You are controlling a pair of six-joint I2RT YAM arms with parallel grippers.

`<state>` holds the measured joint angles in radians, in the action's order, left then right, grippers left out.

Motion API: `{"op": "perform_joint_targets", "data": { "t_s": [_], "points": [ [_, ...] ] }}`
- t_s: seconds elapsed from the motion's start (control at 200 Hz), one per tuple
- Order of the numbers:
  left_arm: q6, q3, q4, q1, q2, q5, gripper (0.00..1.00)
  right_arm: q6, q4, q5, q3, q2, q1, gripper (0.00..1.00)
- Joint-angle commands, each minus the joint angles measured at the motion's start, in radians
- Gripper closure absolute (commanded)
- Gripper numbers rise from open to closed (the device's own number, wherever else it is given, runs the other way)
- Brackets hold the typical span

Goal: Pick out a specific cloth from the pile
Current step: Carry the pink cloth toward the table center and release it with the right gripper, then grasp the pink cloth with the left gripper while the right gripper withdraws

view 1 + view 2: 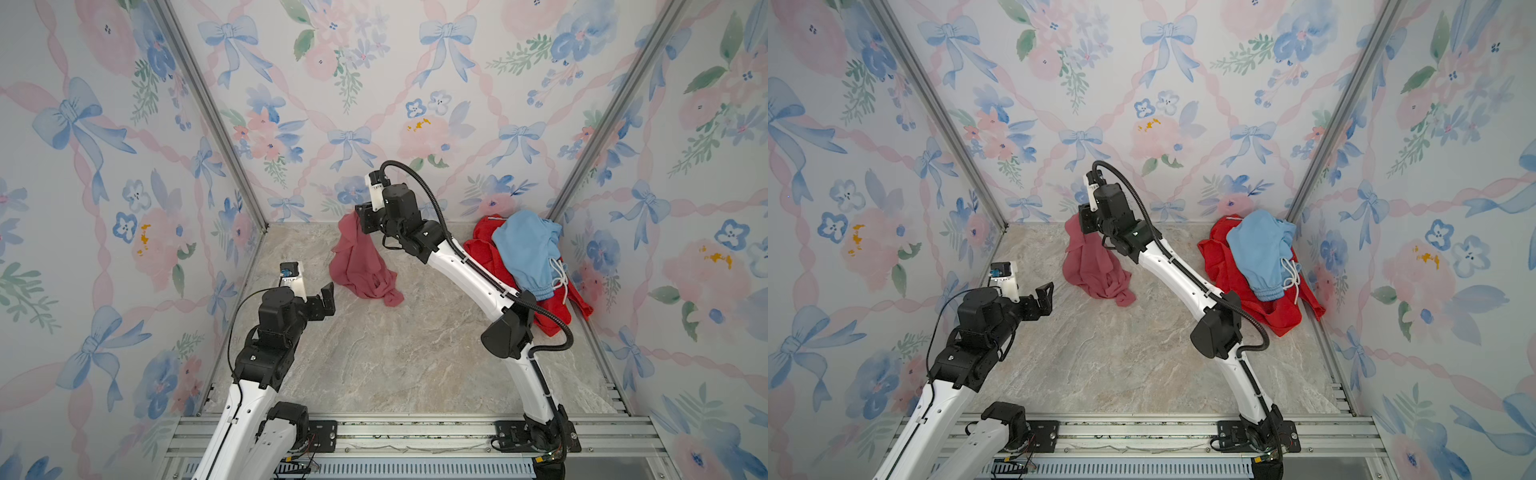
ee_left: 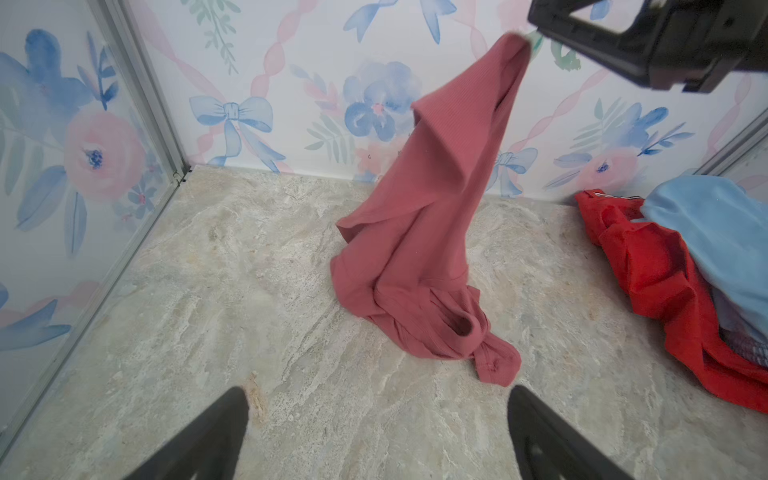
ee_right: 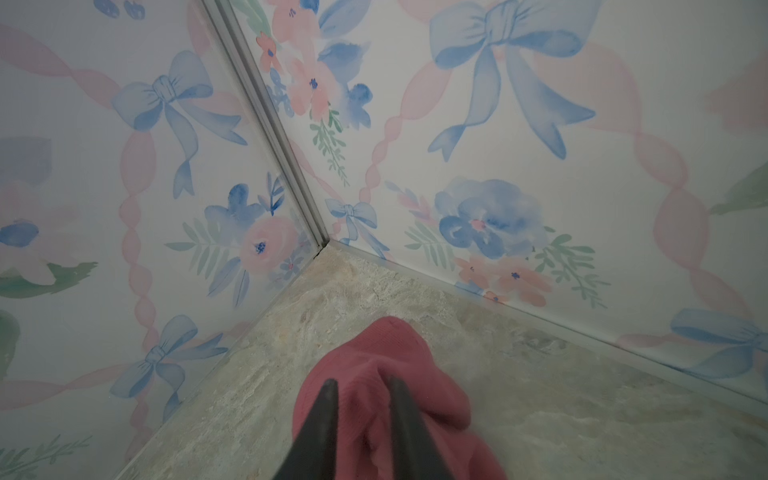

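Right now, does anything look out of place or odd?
The dusty-rose cloth stands tented, its peak at the right pincer, its rest crumpled on the table, apart from the pile. Whether it is gripped is unclear.

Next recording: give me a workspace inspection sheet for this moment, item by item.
Surface: marble-look tabletop, no spills seen.
Job's things: pink cloth, top up at the right gripper, lower end on the tabletop; pile of red cloth under blue shorts, back right corner, apart from it.
Clutter: nothing seen.
Grippers: left gripper open, empty; right gripper jaws slightly apart, pink cloth between, grip unclear.
Cables: black hose along right arm; thin cable loops beside left arm.
Surroundings: floral walls, metal rail in front.
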<state>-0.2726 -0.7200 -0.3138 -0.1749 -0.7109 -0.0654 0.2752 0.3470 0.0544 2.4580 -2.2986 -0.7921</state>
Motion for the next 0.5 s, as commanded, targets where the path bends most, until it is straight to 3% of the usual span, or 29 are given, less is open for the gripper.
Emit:
{"op": "perform_joint_targets", "data": {
  "t_s": [0.0,0.035,0.145,0.28,0.355,0.495],
  "points": [
    [-0.034,-0.009,-0.035,0.008,-0.047,-0.012,0.02,0.040,-0.048,-0.040,-0.024,0.051,-0.004,0.14],
    [-0.033,-0.009,-0.035,0.008,-0.073,-0.004,0.02,0.028,-0.052,-0.029,-0.077,0.082,-0.003,0.00],
    [-0.030,-0.062,-0.040,0.009,-0.171,0.030,0.02,-0.012,-0.182,0.032,-0.395,0.284,0.011,0.03],
    [-0.026,-0.129,-0.045,-0.008,-0.324,0.119,0.05,0.042,-0.240,0.086,-0.816,0.590,0.098,0.03],
    [-0.001,-0.194,-0.059,-0.073,-0.458,0.132,0.07,0.043,-0.196,0.134,-1.032,0.772,0.147,0.03],
    [0.030,-0.393,-0.108,-0.249,-0.780,0.011,0.11,0.072,-0.087,0.162,-1.382,1.084,0.223,0.03]
  ]
}}
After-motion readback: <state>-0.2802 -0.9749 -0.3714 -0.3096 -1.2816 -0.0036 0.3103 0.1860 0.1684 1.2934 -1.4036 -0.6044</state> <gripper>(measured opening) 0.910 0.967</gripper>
